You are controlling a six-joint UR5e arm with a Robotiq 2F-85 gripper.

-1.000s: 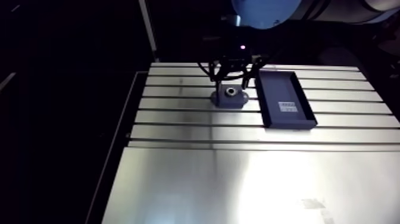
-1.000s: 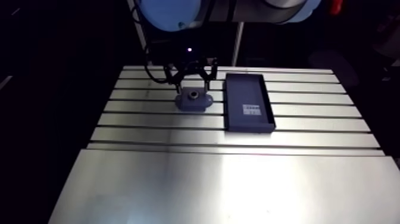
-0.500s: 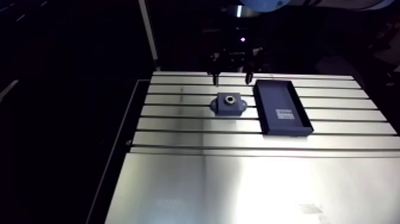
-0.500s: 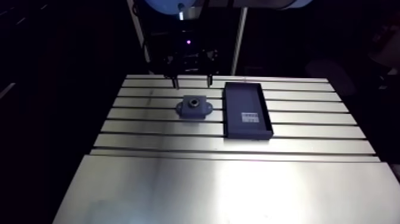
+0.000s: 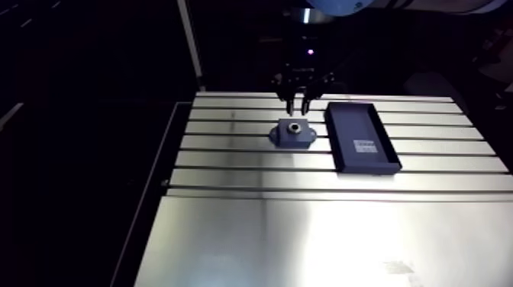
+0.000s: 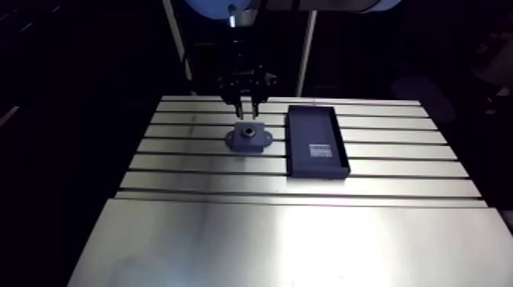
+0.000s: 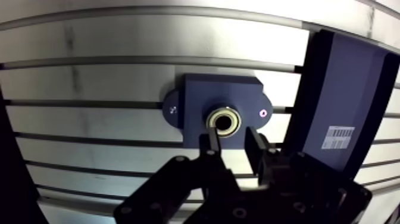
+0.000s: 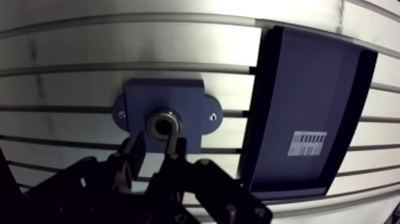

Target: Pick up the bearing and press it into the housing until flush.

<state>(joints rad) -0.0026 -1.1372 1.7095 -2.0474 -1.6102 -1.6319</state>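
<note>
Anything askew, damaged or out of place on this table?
Nothing stands out. The bearing sits centred in the housing, which lies flat on the table. The tray beside it holds only a label. The pincer hangs empty above the housing.

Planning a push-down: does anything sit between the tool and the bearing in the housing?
Nothing visible does. The bearing sits bare in the housing bore, below the tool; the tray lies beside the housing, apart from it.
</note>
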